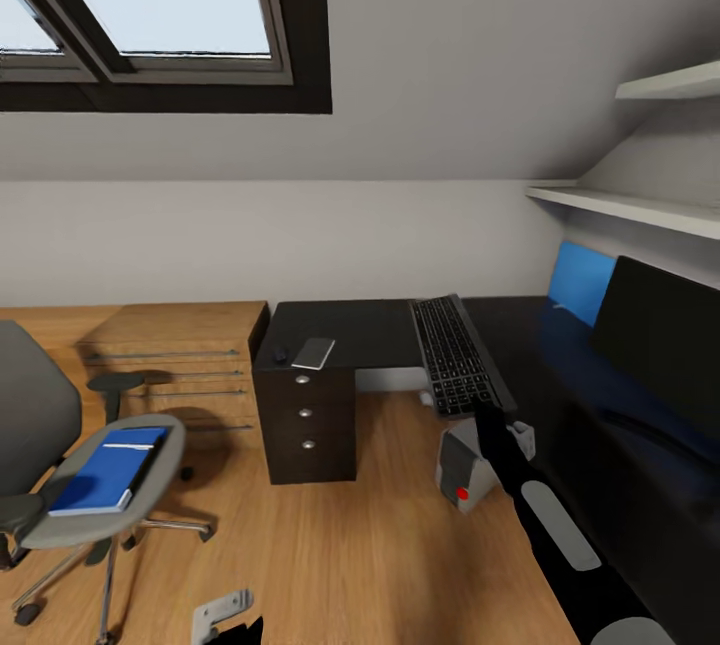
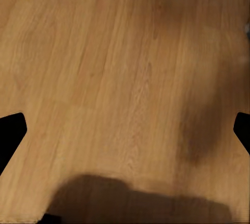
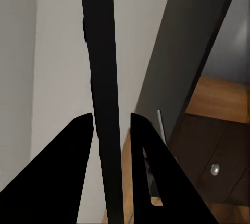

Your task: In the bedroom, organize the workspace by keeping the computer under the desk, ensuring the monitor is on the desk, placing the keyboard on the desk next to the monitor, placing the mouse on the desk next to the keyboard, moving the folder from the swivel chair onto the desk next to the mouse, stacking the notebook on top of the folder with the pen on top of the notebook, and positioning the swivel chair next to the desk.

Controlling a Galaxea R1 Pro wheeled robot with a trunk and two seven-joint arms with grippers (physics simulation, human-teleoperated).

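Silver-grey keyboard: held in the air by the right gripper above the glossy black desk, centre right of the head view, its near end jutting past the desk edge. Right gripper: in the right wrist view its two black fingers stand on either side of a thin dark edge-on slab, the keyboard, clamped on it. In the head view the right arm rises from the lower right to the keyboard's near end.

Left gripper: in the left wrist view only black finger tips at the frame's two side edges, spread wide, over bare light wood plank floor.

Monitor: black, far right, standing on the desk by the blue back panel.
Computer: light grey with a red dot, on the floor below the keyboard's near end, close to the right arm.
Notebook: flat on the desk's left corner above the black drawer unit.
Swivel chair: lower left, well apart from the desk, the blue folder flat on its seat.
Open floor: a wide strip of planks between chair and drawer unit.
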